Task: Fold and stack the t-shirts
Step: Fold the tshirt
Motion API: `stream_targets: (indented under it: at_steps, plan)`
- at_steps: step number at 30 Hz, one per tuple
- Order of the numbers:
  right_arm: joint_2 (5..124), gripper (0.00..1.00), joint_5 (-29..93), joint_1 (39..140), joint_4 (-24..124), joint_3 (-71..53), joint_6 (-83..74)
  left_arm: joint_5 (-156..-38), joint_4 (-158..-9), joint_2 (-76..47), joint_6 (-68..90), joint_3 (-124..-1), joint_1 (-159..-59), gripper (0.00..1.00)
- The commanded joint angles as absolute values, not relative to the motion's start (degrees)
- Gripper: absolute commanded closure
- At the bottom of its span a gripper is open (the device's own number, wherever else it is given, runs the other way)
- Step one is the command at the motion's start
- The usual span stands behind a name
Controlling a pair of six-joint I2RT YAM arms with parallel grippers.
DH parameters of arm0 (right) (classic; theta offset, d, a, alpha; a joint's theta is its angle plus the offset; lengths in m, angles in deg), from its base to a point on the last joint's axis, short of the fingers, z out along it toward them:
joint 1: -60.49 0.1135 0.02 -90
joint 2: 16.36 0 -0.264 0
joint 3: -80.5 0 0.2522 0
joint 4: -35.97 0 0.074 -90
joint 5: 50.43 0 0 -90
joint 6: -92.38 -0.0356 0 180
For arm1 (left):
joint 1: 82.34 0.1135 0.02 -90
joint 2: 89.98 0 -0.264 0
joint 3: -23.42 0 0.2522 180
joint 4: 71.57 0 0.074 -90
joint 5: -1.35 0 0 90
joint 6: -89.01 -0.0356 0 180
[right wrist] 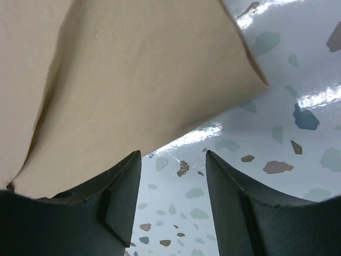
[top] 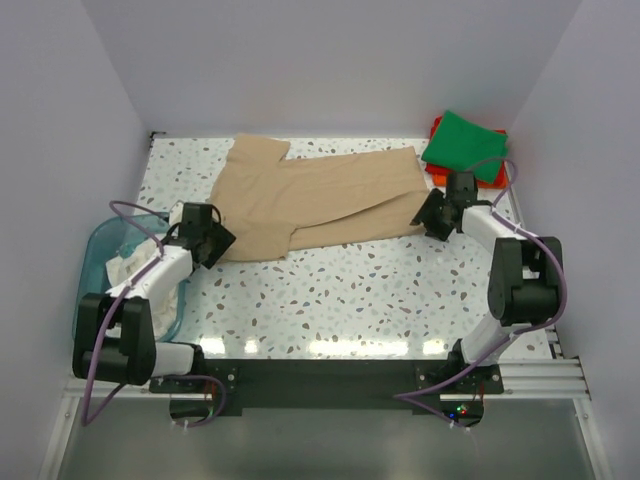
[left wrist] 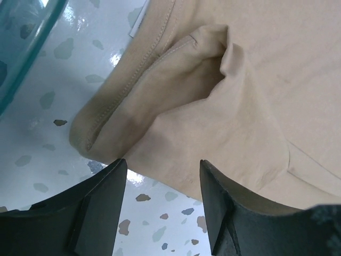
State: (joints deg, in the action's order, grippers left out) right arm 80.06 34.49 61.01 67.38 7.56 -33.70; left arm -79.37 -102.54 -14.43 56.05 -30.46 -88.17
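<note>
The tan t-shirt (top: 310, 200) lies flat across the back half of the table, folded lengthwise, its collar end to the left. My left gripper (top: 220, 241) stands open at the shirt's near left corner. In the left wrist view the jaws (left wrist: 162, 173) straddle bare table just short of the tan hem (left wrist: 176, 101). My right gripper (top: 429, 214) is open at the shirt's near right corner. Its fingers (right wrist: 173, 162) hold nothing, and the tan edge (right wrist: 133, 80) lies just ahead of them. A folded green t-shirt (top: 462, 146) rests on an orange-red one (top: 497, 183) at the back right. A white shirt (top: 128, 266) lies in the basket.
A translucent teal plastic basket (top: 100, 243) stands at the left edge beside the left arm, and its rim (left wrist: 21, 48) shows in the left wrist view. White walls close in the table on three sides. The speckled tabletop (top: 360, 290) lies bare in front of the tan shirt.
</note>
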Motion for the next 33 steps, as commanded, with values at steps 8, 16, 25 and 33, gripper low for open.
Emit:
stream_targets:
  at_steps: [8, 16, 25, 33]
  plan:
    - [79.2, 0.46, 33.6, 62.4, 64.0, 8.6, -34.1, -76.4, -100.4, -9.7, 56.3, -31.8, -88.4, 0.41]
    - [78.6, 0.52, 32.8, 62.3, 63.7, 8.8, -34.1, -78.5, -98.3, -7.5, 54.4, -33.7, -88.4, 0.66]
    - [77.9, 0.58, 31.9, 62.3, 63.5, 8.8, -34.1, -80.3, -97.7, -6.8, 53.1, -37.3, -88.4, 0.98]
    - [77.6, 0.59, 31.1, 62.3, 63.2, 8.9, -34.1, -83.2, -98.4, 0.1, 52.4, -49.6, -88.3, 1.00]
